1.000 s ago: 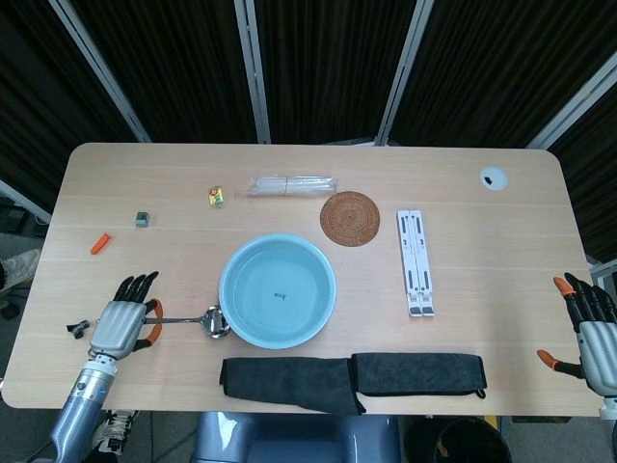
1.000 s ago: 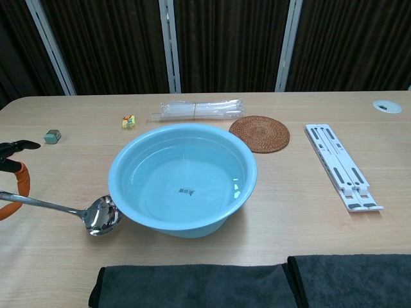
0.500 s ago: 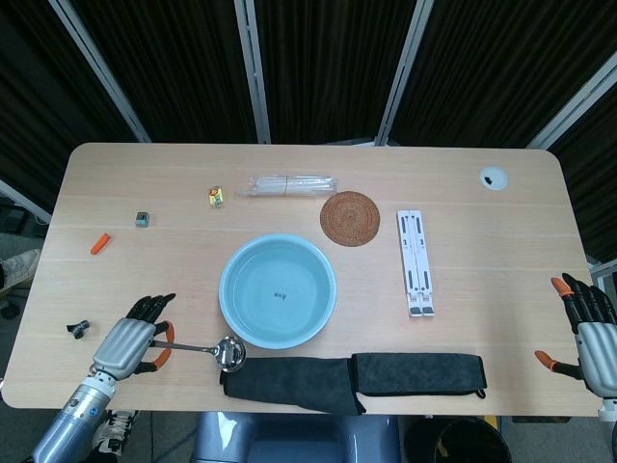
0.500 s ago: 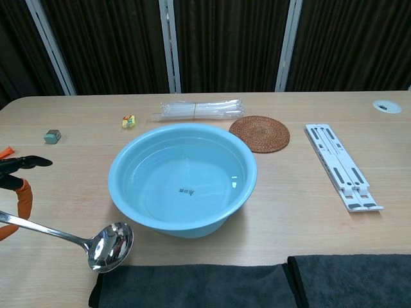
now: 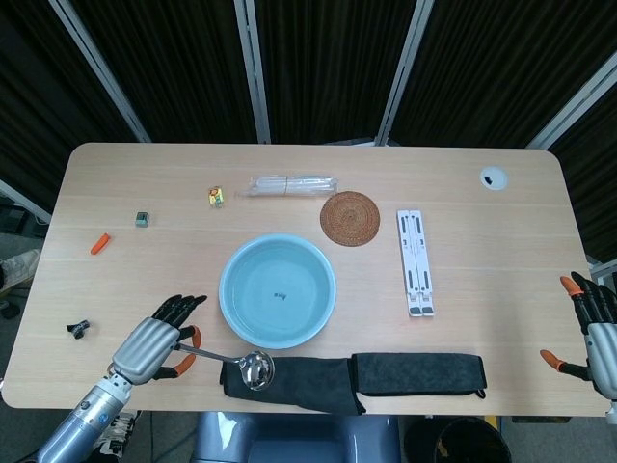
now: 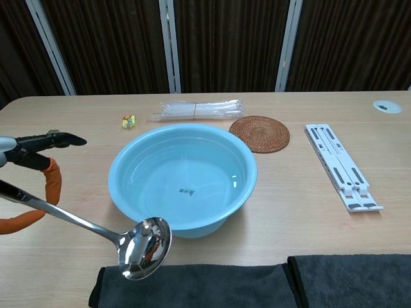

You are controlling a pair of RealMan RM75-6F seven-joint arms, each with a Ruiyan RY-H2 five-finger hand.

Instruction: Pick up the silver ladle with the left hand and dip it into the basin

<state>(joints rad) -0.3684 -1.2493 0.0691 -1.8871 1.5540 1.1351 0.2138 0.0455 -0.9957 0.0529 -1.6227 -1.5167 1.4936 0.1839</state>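
Note:
My left hand (image 5: 156, 344) grips the handle of the silver ladle (image 5: 253, 368) at the table's front left. The ladle is lifted off the table, its bowl (image 6: 145, 248) hanging over the left end of the dark cloth, just in front of the basin. The light blue basin (image 5: 231, 305) holds water and sits at the table's middle front; its rim (image 6: 115, 187) is close behind the ladle bowl. In the chest view the left hand (image 6: 35, 167) shows only at the left edge. My right hand (image 5: 596, 333) hovers above the table at the far right edge, fingers apart, holding nothing.
A dark folded cloth (image 5: 386, 374) lies along the front edge. A round woven coaster (image 5: 350, 218), a white folding stand (image 5: 415, 261) and a clear plastic packet (image 5: 291, 183) sit behind the basin. Small items (image 5: 142, 220) dot the left side.
My left hand has lifted the ladle and carried it right and toward the front edge; the ladle bowl went from beside the basin's left rim to over the cloth's left end.

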